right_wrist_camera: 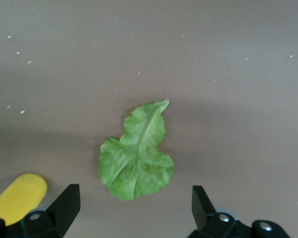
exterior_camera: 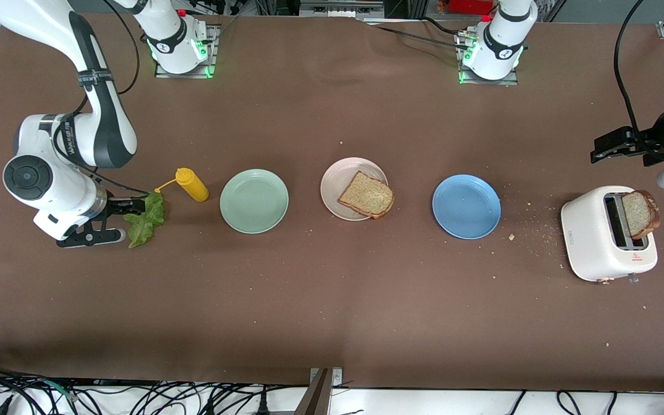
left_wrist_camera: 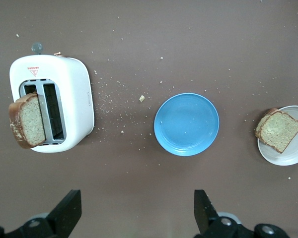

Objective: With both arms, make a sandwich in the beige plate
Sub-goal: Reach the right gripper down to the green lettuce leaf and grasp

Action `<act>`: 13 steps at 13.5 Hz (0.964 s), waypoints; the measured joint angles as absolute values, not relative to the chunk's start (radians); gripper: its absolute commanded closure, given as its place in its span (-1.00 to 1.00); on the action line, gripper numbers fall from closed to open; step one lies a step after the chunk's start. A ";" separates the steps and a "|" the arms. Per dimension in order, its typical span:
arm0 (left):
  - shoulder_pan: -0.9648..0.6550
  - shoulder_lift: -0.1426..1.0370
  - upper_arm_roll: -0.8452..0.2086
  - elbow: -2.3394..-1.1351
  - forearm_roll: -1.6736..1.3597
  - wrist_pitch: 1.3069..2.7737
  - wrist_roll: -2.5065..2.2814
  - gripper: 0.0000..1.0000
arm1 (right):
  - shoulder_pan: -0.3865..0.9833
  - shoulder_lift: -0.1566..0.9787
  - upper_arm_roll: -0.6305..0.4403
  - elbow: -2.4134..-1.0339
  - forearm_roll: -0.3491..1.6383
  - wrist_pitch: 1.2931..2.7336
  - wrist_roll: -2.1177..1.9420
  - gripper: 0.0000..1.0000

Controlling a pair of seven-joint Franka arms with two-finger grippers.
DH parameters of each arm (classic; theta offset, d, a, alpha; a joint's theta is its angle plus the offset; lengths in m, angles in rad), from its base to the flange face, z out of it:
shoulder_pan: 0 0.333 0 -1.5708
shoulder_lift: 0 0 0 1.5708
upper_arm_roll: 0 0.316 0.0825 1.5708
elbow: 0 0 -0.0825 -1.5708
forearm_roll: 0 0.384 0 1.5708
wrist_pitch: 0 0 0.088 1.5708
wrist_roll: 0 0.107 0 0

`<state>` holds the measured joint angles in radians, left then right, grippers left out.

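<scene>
across the brown tabletop (exterior_camera: 332, 300) crumbs lie scattered, thickest beside the white toaster (exterior_camera: 591, 236) at the left arm's end, where 1 toast slice (exterior_camera: 640, 214) stands in a slot. another slice (exterior_camera: 366, 195) lies on the beige plate (exterior_camera: 335, 184), between the mint-green plate (exterior_camera: 254, 201) and blue plate (exterior_camera: 466, 207). right gripper (exterior_camera: 117, 222) hangs over the lettuce leaf (right_wrist_camera: 136, 161), jaws spread; left gripper (left_wrist_camera: 136, 210) hangs near the toaster, jaws spread.
</scene>
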<state>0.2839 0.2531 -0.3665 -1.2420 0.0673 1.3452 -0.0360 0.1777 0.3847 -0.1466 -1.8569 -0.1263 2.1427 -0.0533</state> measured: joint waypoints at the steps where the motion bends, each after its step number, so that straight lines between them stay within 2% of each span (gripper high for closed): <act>1: 0.284 0.253 -0.367 -1.242 0.067 1.345 -0.036 -1.00 | 0.173 0.386 -0.147 -1.888 -0.126 2.199 -0.053 -1.00; 4: 0.284 0.253 -0.367 -1.242 0.067 1.345 -0.036 -1.00 | 0.156 0.410 -0.148 -1.958 -0.126 2.311 -0.053 -1.00; 13: 0.284 0.253 -0.367 -1.242 0.067 1.345 -0.036 -1.00 | 0.133 0.519 -0.147 -1.975 -0.120 2.390 -0.042 -1.00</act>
